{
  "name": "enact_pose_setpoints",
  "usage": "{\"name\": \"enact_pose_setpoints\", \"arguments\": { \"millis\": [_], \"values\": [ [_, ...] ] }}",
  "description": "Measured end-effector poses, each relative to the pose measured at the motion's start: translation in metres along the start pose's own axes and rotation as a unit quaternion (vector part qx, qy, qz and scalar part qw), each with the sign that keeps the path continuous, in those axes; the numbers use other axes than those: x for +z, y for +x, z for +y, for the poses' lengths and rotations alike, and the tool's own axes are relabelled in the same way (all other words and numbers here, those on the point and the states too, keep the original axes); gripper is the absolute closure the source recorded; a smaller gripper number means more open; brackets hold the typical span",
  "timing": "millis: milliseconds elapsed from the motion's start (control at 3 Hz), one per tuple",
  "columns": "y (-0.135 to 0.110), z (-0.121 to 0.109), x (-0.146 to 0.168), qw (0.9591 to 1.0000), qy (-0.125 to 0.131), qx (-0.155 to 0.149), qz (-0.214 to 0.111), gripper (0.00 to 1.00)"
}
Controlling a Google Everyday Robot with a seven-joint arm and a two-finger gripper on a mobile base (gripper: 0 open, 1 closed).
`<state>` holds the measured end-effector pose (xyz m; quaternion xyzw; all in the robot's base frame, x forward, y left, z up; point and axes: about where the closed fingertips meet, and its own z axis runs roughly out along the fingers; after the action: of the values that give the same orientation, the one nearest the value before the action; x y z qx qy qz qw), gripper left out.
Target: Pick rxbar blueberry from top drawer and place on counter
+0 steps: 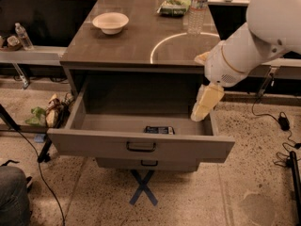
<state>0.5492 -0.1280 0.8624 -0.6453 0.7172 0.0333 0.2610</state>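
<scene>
The top drawer (141,147) stands pulled open below the counter (141,41), which bears a thin white curved line. The rxbar blueberry (159,130), a small dark bar with pale markings, lies flat on the drawer floor close behind the drawer front, near the middle. My gripper (205,105) hangs from the white arm at the right, its pale fingers pointing down over the drawer's right end, to the right of the bar and above it. Nothing is between the fingers that I can see.
On the counter stand a white bowl (110,22) at back left, a green snack bag (174,6) and a clear water bottle (198,8) at the back right. A smaller lower drawer front (148,164) sits beneath. Cables lie on the floor at both sides.
</scene>
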Motion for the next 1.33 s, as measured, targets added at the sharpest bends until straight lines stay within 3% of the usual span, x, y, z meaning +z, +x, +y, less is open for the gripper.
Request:
{"name": "enact_pose_setpoints", "arguments": {
  "millis": [333, 667, 1000, 1333],
  "values": [
    [0.003, 0.001, 0.011, 0.9999, -0.01, -0.008, 0.003, 0.0],
    [0.014, 0.001, 0.04, 0.9989, -0.04, -0.021, 0.011, 0.0],
    [0.024, -0.005, 0.074, 0.9978, -0.061, -0.019, 0.016, 0.0],
    [0.032, -0.025, 0.126, 0.9972, -0.074, -0.007, 0.009, 0.0]
  ]
}}
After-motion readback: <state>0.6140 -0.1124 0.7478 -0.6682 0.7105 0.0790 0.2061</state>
